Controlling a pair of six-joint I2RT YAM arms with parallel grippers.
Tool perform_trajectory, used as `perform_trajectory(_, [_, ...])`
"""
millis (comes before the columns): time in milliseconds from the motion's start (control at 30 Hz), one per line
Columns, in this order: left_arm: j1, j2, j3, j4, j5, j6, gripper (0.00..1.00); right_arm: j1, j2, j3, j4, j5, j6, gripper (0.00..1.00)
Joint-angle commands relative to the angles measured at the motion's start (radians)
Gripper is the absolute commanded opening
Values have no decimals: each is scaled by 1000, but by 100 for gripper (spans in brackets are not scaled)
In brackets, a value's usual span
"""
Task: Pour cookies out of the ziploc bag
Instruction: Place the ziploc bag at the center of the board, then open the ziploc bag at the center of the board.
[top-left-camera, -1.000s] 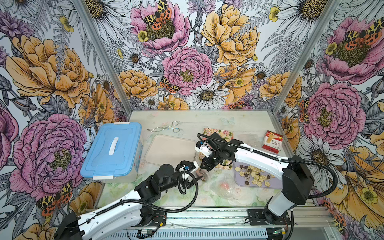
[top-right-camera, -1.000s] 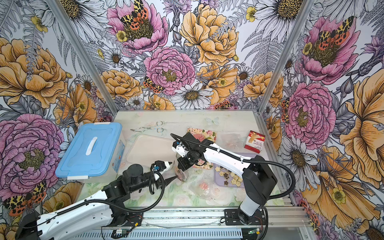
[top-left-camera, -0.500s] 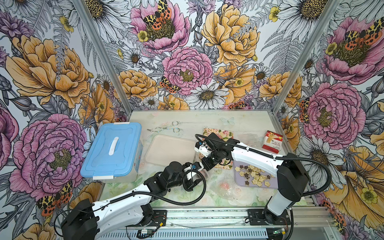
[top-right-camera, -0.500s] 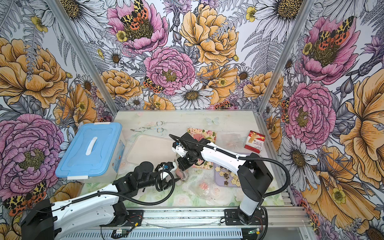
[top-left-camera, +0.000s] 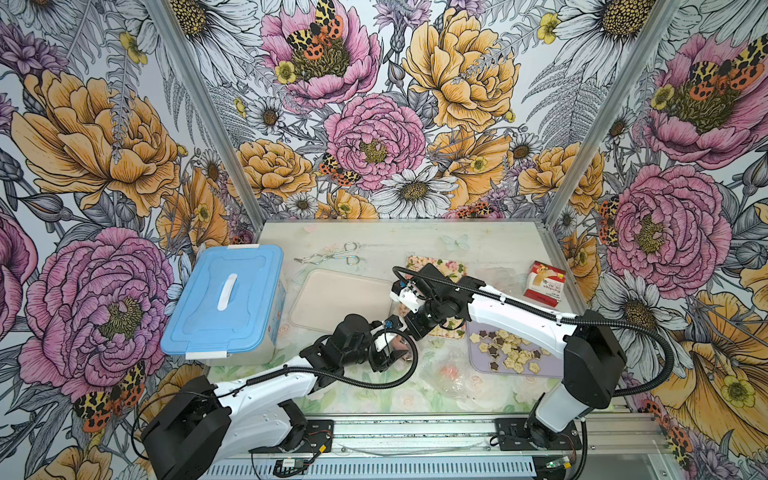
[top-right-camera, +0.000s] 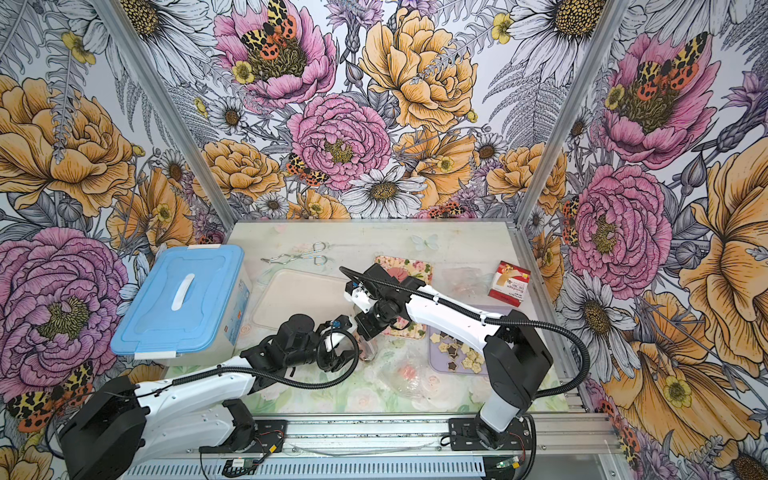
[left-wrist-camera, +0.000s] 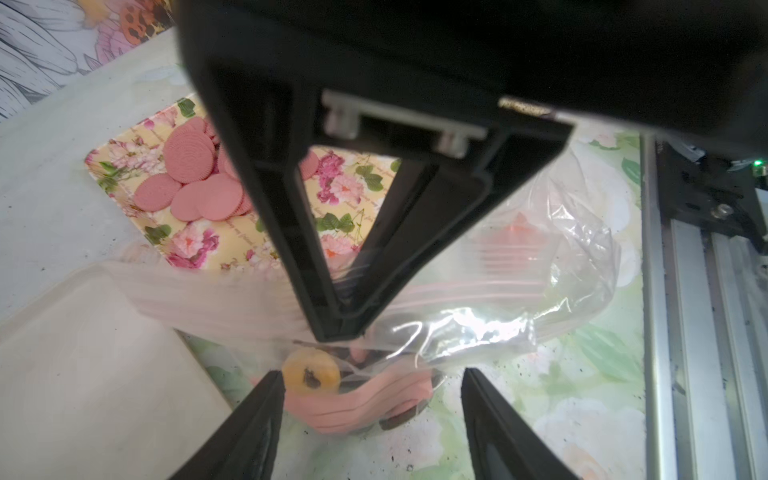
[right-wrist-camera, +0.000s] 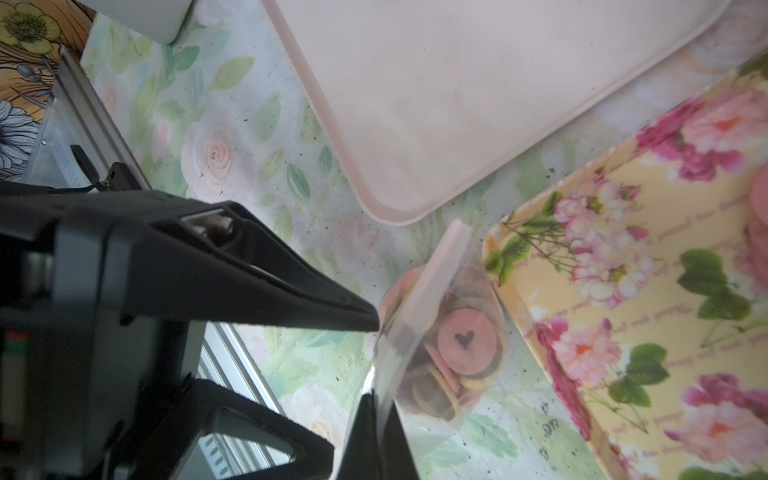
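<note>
The ziploc bag (right-wrist-camera: 419, 332) hangs clear and small above the table, between the pink tray and the floral tray. Heart-centred cookies (right-wrist-camera: 465, 340), pink, brown and yellow, fill its low end. My right gripper (right-wrist-camera: 376, 395) is shut on the bag's edge and shows as a black wedge (left-wrist-camera: 336, 324) in the left wrist view. My left gripper (left-wrist-camera: 370, 376) is open, its fingers (left-wrist-camera: 262, 411) on either side of the bag's pink zip strip (left-wrist-camera: 374, 399) and a yellow cookie (left-wrist-camera: 311, 376). In both top views the two grippers meet at the bag (top-left-camera: 400, 341) (top-right-camera: 368, 348).
The floral tray (top-left-camera: 451, 266) holds plain pink discs (left-wrist-camera: 187, 178). A purple tray (top-left-camera: 478, 361) carries star cookies (top-left-camera: 509, 349). The pink tray (top-left-camera: 340, 299) is bare. A crumpled clear bag (top-left-camera: 449, 370) lies in front. A blue-lidded box (top-left-camera: 224, 299), tongs (top-left-camera: 332, 257) and a red carton (top-left-camera: 544, 282) stand around.
My left arm has come down to the hanging bag, so its fingers now flank it, and the jaws have narrowed slightly. The right gripper has kept its hold and barely moved.
</note>
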Motion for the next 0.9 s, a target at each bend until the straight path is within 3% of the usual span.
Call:
perform_trajectory(0, [6, 0, 27, 54, 9, -5, 69, 14, -20, 19, 11, -5, -12, 0])
perform_trajectory(867, [34, 170, 59, 172, -12, 5, 79, 19, -2, 25, 15, -45, -8, 0])
